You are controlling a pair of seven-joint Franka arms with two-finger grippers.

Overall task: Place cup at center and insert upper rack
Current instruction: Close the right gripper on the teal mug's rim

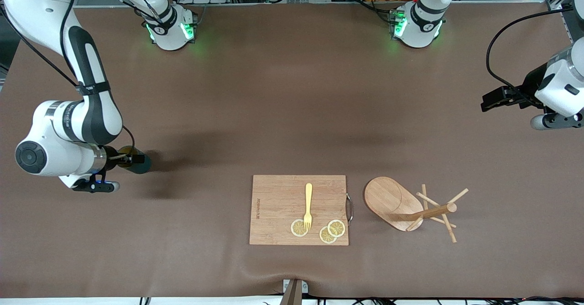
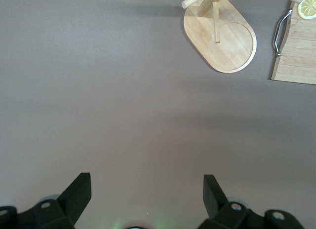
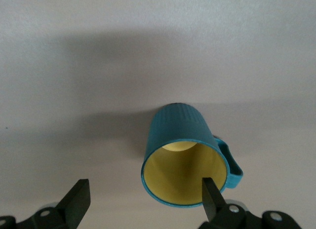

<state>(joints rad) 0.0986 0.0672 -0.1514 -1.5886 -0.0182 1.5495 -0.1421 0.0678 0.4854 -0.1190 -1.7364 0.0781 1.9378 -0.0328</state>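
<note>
The right gripper [image 3: 143,199] is seen with its fingers spread wide, and nothing is held between them; one finger [image 3: 210,194] stands in front of the rim of the cup [image 3: 185,160] in the right wrist view, but whether they touch cannot be told. In the front view this gripper [image 1: 132,160] is found at the middle left of the frame, low over the cup [image 1: 139,163], which is mostly hidden by it. The cup is teal outside and yellow inside, with its handle at one side. The left gripper [image 2: 146,192] is also opened wide and is empty, and only bare table [image 2: 123,115] is seen under it. In the front view the left gripper [image 1: 495,98] waits at the right edge of the frame, up in the air. The rack [image 1: 410,209] is standing upright at the lower right of the centre of the front view, with its oval base flat on the table and its pegs pointing out to several sides. Just beside it a cutting board [image 1: 278,204] is placed, and a yellow fork [image 1: 308,207] and three lemon slices [image 1: 327,231] are laid on it.
</note>
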